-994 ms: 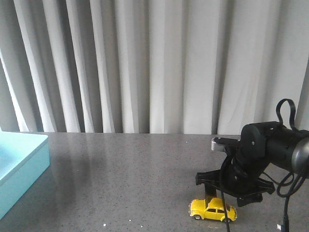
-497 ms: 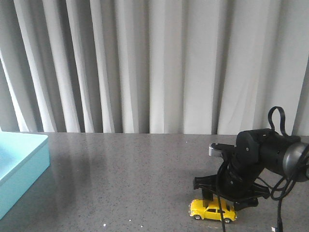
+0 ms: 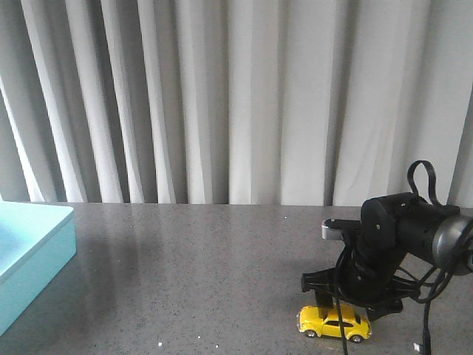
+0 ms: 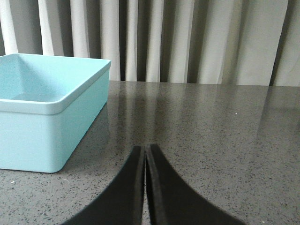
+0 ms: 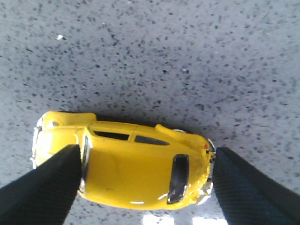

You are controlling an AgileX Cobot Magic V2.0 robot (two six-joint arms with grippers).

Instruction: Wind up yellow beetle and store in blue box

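Right gripper is down low over the beetle, at the near right of the table. Its two fingers are open less wide than the car is long, one on top at the hood and one out past the tail. The first looks like it presses on the car from above, but I cannot tell how hard. The wheels are on the table.

So the job is only starting, I think. The car has to be rolled back to wind it up. Then it has to go all the way over to the box.

That box is the biggest thing here. It sits far off at the left edge, well apart from the car, and nothing shows inside it.

Left gripper waits near the box, closed, holding nothing.
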